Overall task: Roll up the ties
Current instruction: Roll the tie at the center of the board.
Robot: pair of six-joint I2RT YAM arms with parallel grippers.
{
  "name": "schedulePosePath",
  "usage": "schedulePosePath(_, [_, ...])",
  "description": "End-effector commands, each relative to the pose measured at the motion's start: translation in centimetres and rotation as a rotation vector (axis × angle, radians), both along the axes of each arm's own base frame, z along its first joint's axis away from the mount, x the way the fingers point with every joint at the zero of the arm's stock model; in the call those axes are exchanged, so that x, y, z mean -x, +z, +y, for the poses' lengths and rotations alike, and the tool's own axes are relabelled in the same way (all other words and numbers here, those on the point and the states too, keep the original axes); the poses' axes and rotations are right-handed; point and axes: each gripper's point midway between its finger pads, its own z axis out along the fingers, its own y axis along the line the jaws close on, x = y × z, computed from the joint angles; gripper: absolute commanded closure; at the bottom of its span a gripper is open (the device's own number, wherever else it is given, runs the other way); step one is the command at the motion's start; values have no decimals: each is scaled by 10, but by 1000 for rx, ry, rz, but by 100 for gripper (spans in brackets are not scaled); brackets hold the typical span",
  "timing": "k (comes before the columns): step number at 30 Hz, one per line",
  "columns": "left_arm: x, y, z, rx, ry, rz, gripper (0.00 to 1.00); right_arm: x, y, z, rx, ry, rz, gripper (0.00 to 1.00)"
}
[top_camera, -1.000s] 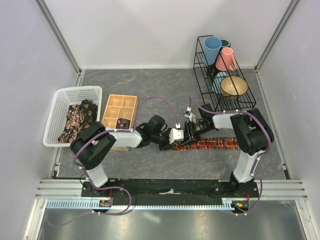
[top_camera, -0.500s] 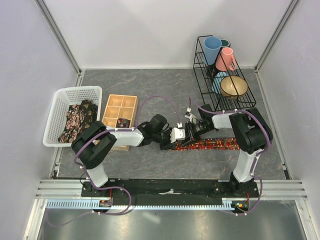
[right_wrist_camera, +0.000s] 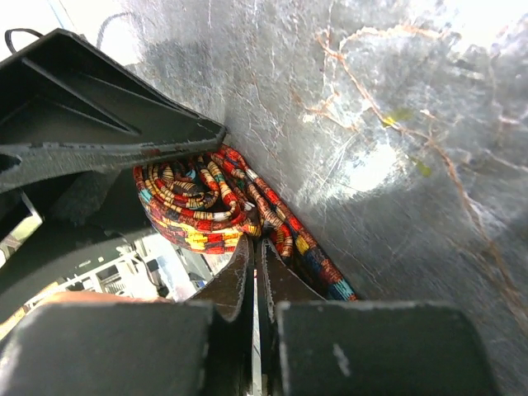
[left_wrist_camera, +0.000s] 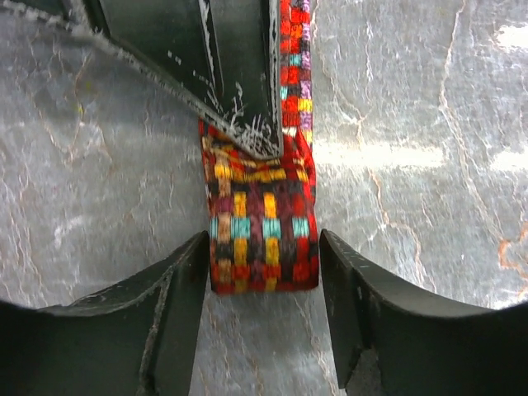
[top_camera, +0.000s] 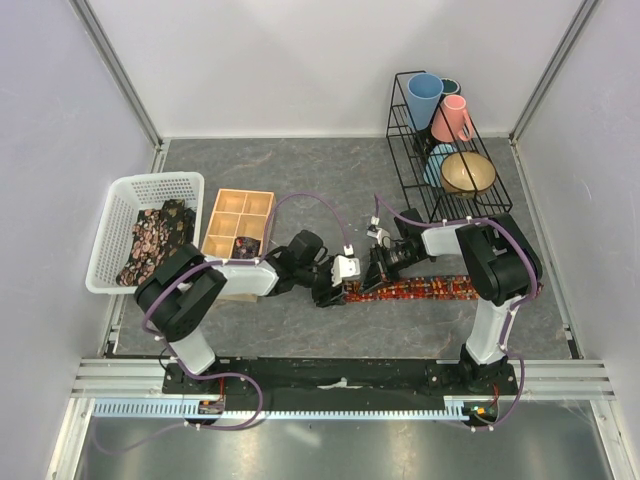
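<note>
A tie [top_camera: 430, 290] with a red, yellow and teal print lies flat on the grey table, its left end wound into a roll [left_wrist_camera: 264, 231]. My left gripper [top_camera: 338, 285] is open and straddles the roll, one finger [left_wrist_camera: 177, 285] at each side of it [left_wrist_camera: 264, 276]. My right gripper [top_camera: 378, 272] is shut, its tips [right_wrist_camera: 254, 247] pressed against the side of the roll [right_wrist_camera: 194, 206] where the flat part meets it. Its fingers [left_wrist_camera: 239, 74] lie on top of the tie in the left wrist view. More dark printed ties [top_camera: 155, 240] lie in the white basket.
A white basket [top_camera: 115, 215] stands at the left. Beside it is a wooden tray [top_camera: 240, 205] with one rolled tie [top_camera: 246, 243] in a compartment. A black wire rack [top_camera: 400, 150] with cups and a bowl stands at the back right.
My left gripper has shifted slightly left and nearer, still around the roll. The right gripper has stayed on the tie.
</note>
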Motion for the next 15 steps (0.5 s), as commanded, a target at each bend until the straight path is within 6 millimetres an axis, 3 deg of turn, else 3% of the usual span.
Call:
schedulePosePath(1, [6,8,2,67,5,30,40,2,-49,-31,236,12,-45,100])
schedulePosePath(5, [6,25,-8,128,-20,8,50,2,-51,-32,247,14,-43,100])
schedulePosePath(10, [5,37,-28,161,-44,1,53,3,-55,-31,248,15,-39,100])
schedulePosePath(15, [7,36,-48,164,-50,25,59,2,-56,-31,248,10,-40,100])
